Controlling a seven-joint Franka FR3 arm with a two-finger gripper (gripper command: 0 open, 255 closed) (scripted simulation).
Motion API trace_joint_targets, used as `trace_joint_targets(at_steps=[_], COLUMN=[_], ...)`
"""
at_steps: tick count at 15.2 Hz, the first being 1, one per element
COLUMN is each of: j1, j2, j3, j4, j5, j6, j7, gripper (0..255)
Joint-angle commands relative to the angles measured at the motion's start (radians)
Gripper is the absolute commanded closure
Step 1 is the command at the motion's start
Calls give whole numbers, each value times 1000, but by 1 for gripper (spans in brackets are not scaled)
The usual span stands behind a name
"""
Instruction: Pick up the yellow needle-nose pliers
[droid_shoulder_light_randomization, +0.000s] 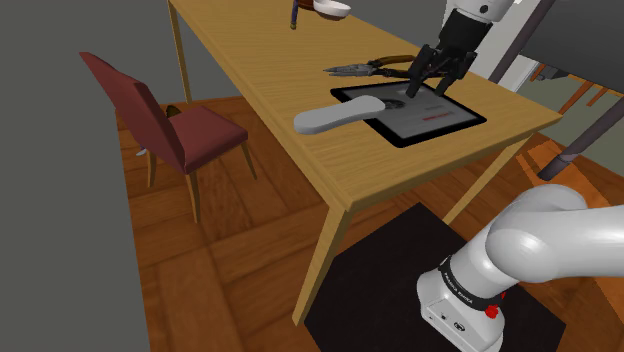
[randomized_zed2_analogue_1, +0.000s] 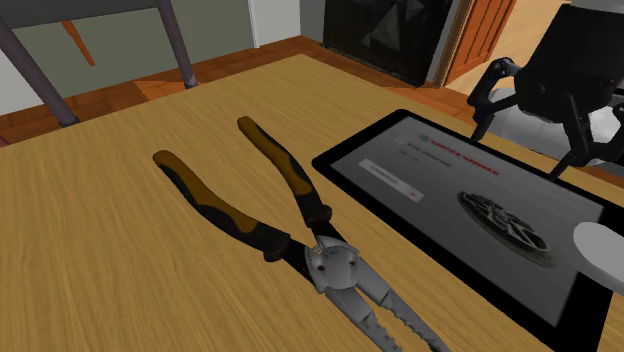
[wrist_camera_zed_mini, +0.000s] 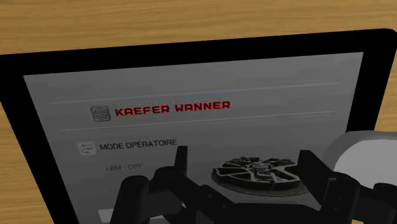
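The gripper (wrist_camera_zed_mini: 243, 158), spread and empty above the tablet (wrist_camera_zed_mini: 191, 76), should travel to the pliers (randomized_zed2_analogue_1: 330, 265) just beside it, centre over the handles near the pivot, then descend

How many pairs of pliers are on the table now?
1. The pliers lie on the table beside the tablet, handles spread; the open tool hangs above the tablet. The table's far end is cropped.
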Motion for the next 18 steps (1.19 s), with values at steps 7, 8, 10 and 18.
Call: trace_joint_targets(at_steps=[7, 8, 10, 18], j1=[-46, -54, -68, -119], j2=[268, 310, 395, 723], j3=[7, 6, 3, -30], j4=[187, 222, 295, 628], j5=[14, 15, 18, 35], j6=[58, 62, 67, 31], j7=[130, 151, 191, 338], gripper=[0, 0, 0, 0])
